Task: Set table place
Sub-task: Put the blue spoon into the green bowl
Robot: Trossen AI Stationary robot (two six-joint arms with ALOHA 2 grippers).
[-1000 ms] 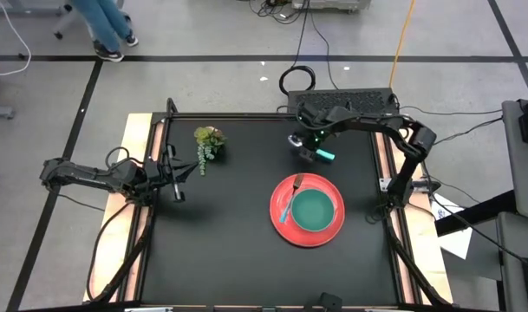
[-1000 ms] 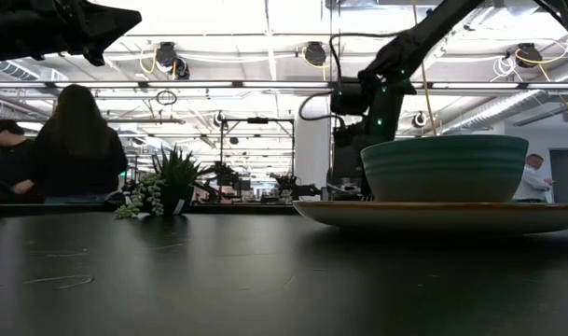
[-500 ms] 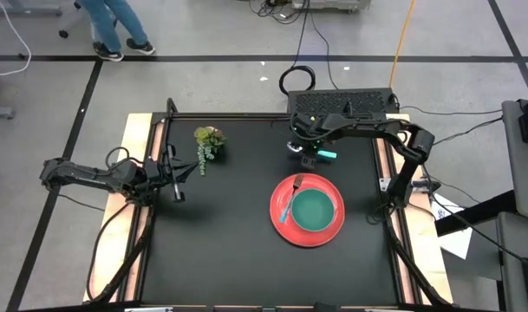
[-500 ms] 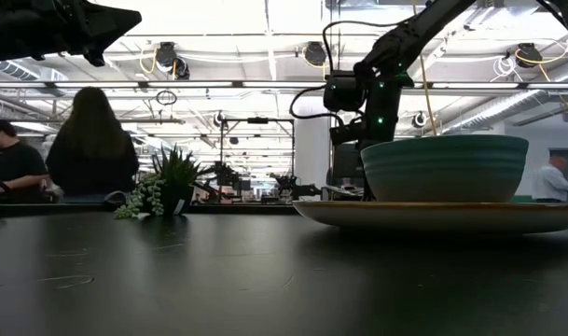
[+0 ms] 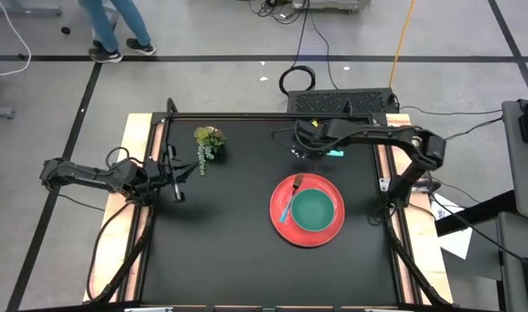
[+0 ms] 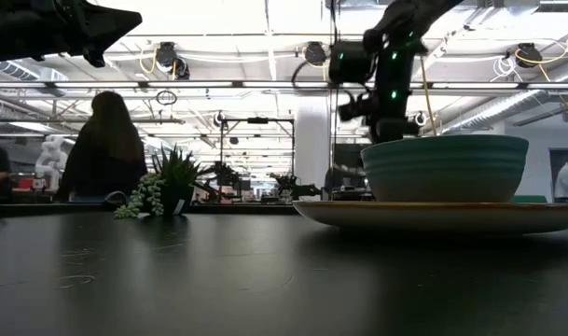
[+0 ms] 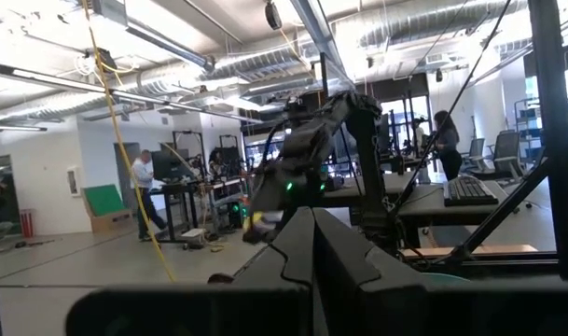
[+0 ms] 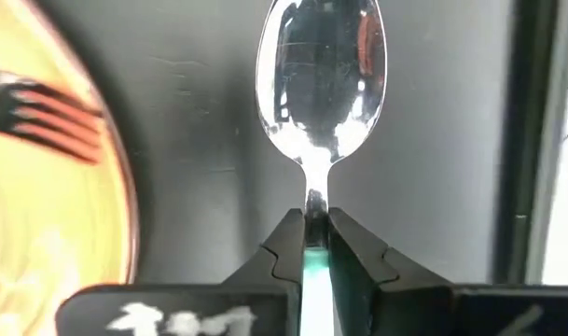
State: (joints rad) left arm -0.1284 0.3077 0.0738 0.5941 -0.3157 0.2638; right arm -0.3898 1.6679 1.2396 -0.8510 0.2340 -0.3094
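Note:
A round red plate [image 5: 278, 227] lies on the black table [image 5: 220, 251], right of the middle, with a teal bowl [image 5: 314, 211] standing on it. A blue-handled fork [image 5: 290, 201] lies on the plate's left part beside the bowl. My right gripper [image 5: 304, 144] is over the far right of the table, beyond the plate, shut on a teal-handled metal spoon [image 8: 321, 79]. In the low view the gripper [image 6: 381, 103] hangs above the bowl [image 6: 444, 168]. My left gripper [image 5: 175, 178] waits shut and empty at the table's left edge. My right gripper pinches the spoon between its two fingers where the metal neck meets the teal handle [image 8: 313, 229]. The spoon lies in line with the fingers, its bowl end [image 8: 321, 79] past the fingertips. The teal handle [image 5: 335, 153] runs back under the gripper. The spoon is clear of the table.
A small green plant sprig [image 5: 207, 143] lies at the far left of the table and shows in the low view [image 6: 162, 191]. Wooden strips [image 5: 140, 173] run along both short sides. A person [image 6: 102, 140] stands in the room beyond the table.
My right gripper has risen with the spoon and turned over the table's far right part, its arm drawing back toward the right edge. The spoon's teal handle now points more toward the table's right edge. The plate, bowl and fork have stayed still.

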